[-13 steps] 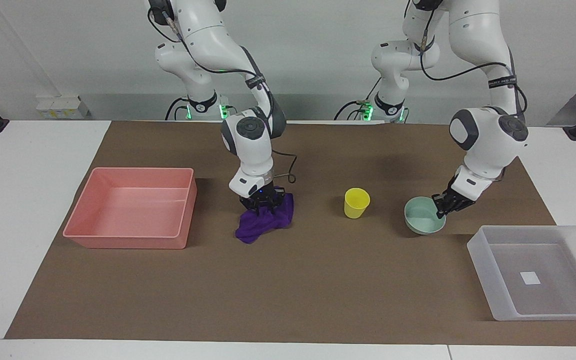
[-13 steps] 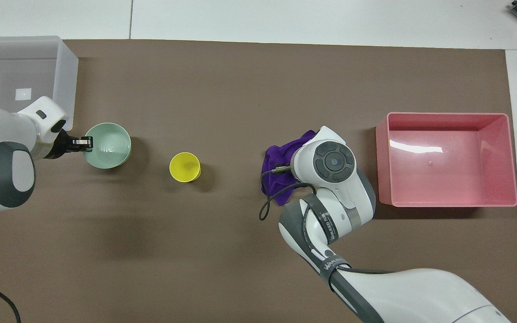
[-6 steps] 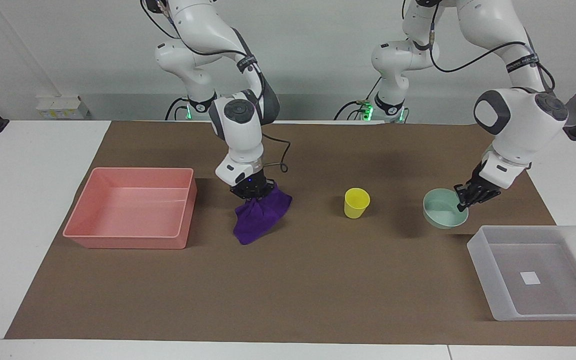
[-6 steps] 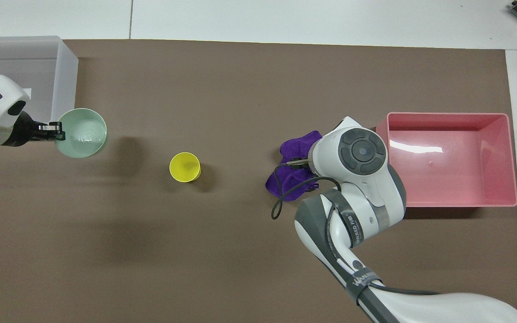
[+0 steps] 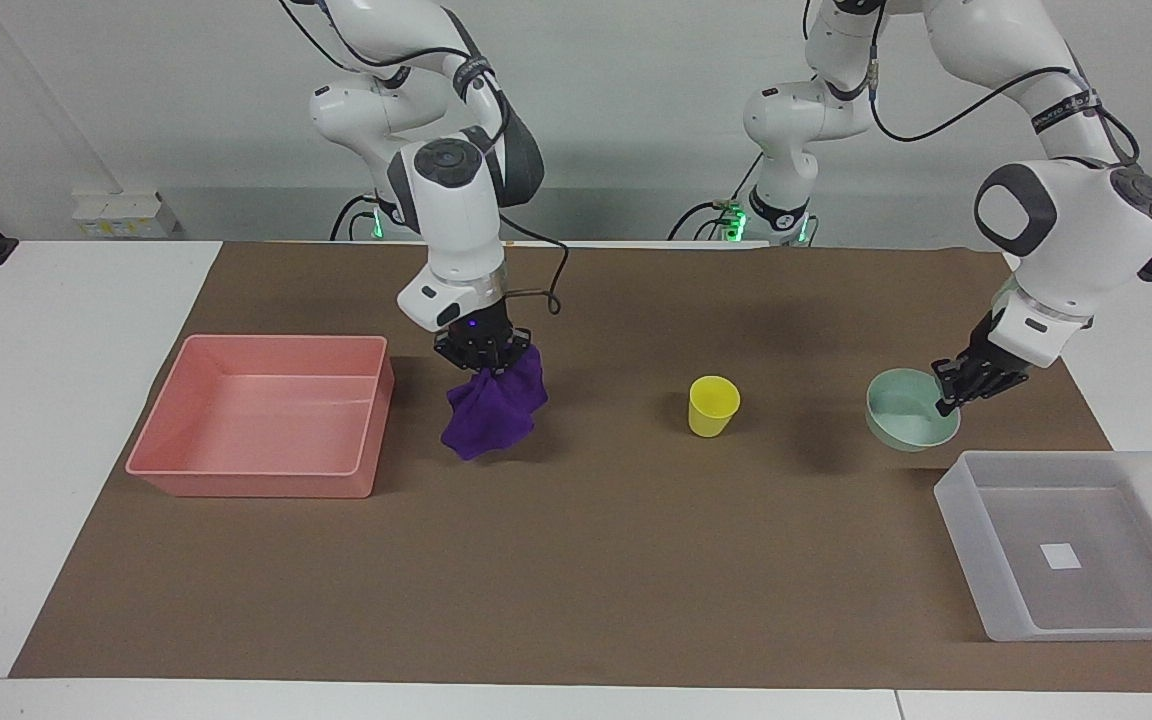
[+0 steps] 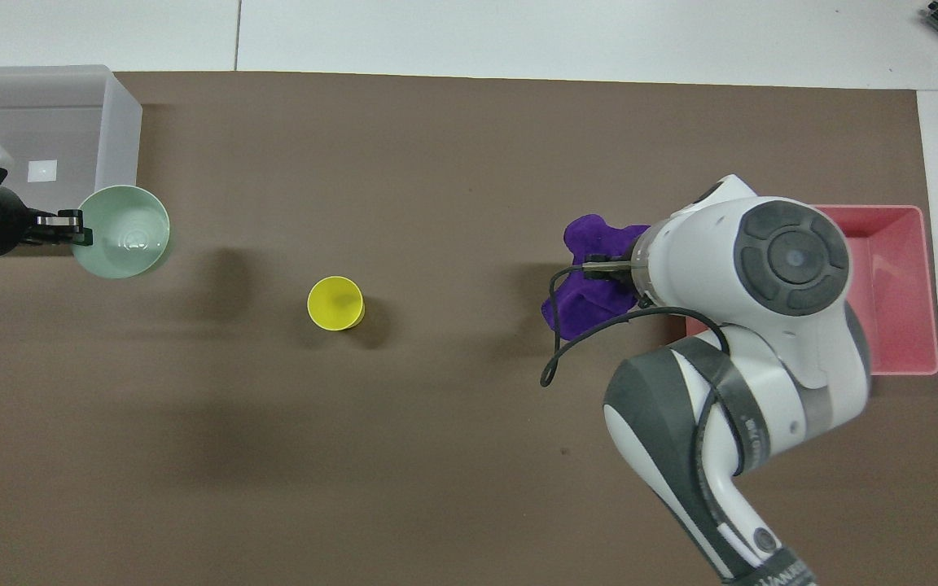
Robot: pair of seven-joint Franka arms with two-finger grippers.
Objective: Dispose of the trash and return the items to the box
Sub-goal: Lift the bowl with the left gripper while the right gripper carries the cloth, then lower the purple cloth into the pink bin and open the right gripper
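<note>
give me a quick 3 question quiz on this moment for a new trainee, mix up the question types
1. True or false: the right gripper holds the purple cloth clear of the table.
2. Which item stands free on the mat? A) yellow cup B) mint-green bowl C) purple cloth
3. Fill in: the left gripper pinches the bowl's ____ and holds it beside the translucent box, not yet over it.

Key
1. True; it hangs beside the pink bin, not yet above it.
2. A
3. rim
</note>
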